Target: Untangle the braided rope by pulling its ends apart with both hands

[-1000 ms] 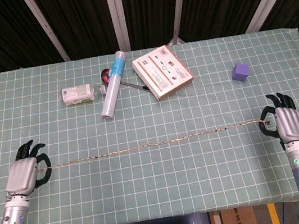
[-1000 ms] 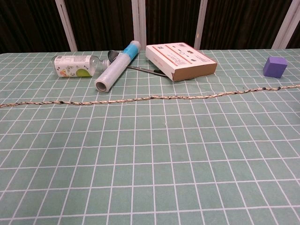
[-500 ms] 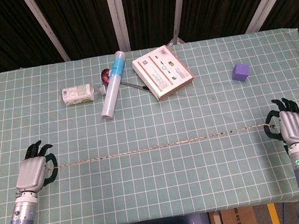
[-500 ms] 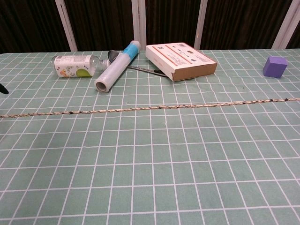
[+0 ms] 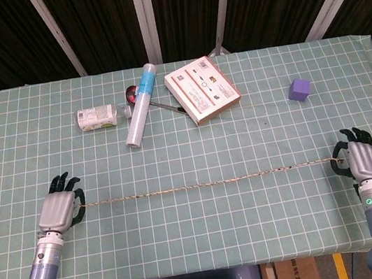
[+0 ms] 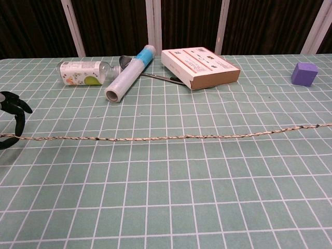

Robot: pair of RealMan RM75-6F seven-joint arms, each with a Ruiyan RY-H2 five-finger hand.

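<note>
A: Near edge first. What's each hand doing?
B: Left hand (image 5: pixel 58 210) sits low on the left side of the table (image 5: pixel 209 238), fingers curled round the left end of the braided rope (image 5: pixel 207 184), holding it. In the chest view only its dark fingertips (image 6: pixel 14 106) show at the frame edge, rope running to them.
A: Right?
B: Right hand (image 5: pixel 362 160) near the right edge, fingers curled in, rope end going in at the thumb side. Holding it too.
A: Rope itself?
B: Lying along the green checked cloth, nearly straight from hand to hand across the near half of the table. Strands look twisted together along the whole length.
A: Farther back?
B: Well apart from the rope: small bottle (image 5: pixel 97 117) on its side, a plastic roll (image 5: pixel 140 107) with a blue band lying just right of it, a flat box (image 5: pixel 201 90) beside that, with a dark utensil (image 6: pixel 155 76) between roll and box. Purple cube (image 5: pixel 298 90) alone toward the right.
</note>
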